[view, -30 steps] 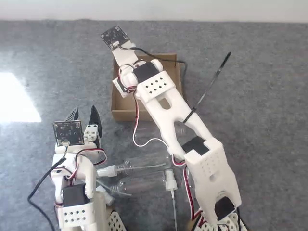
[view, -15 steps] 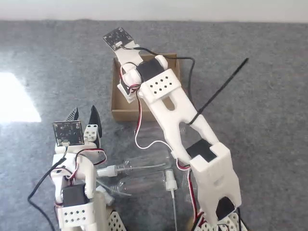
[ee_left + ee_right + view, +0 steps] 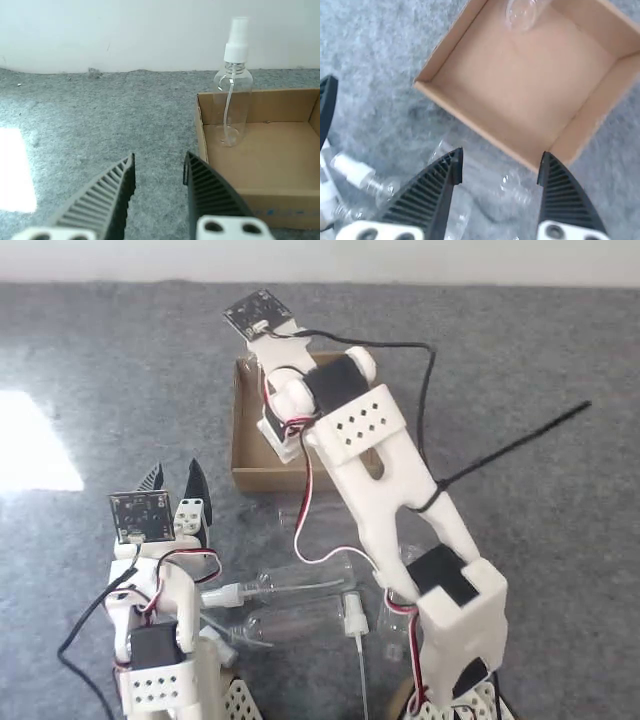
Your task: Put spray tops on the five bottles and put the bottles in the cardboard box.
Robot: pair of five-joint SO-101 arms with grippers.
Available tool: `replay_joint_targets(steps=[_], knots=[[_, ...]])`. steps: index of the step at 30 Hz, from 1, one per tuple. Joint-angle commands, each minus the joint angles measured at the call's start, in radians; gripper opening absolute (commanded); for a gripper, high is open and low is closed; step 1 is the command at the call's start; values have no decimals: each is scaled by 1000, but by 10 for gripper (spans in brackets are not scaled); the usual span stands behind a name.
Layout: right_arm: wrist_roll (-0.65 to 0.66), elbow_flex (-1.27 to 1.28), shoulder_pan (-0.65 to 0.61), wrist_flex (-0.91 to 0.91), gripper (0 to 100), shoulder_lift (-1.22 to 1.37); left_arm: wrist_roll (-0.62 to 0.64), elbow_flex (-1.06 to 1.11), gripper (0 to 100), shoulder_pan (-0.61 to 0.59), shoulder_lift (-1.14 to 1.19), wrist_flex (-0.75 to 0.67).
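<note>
Grey felt is covering the table, with a white wall rising behind it. At the left, the left gripper is sitting low, its fingers spread with nothing between them, aimed toward the bare felt left of the cardboard box. Toward the middle, bottles are lying on their sides near that arm's base, at least one wearing a spray top, with a loose spray top just beside them. Further right, the right gripper is hanging over the box's near wall, jaws partly open and empty, and a clear bottle is lying just outside that wall. A descent from here is probably risking a clip on the cardboard edge, or a nudge that sets the round bottles rolling. The left wrist view is revealing an upright capped bottle standing inside the box by its back wall, where the high view is offering the right arm's white links instead.
</note>
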Motion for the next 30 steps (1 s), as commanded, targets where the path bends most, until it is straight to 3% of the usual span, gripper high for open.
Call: replay_joint_targets(steps=[1,18,30], knots=[[-5,-40,-12,61,207,-120,-8,-7,152,-5,-14,0],[-5,328,-13,54,207,-510,-8,-7,152,-6,-14,2],[-5,686,-12,-64,206,-792,-8,-7,152,-6,-14,2]])
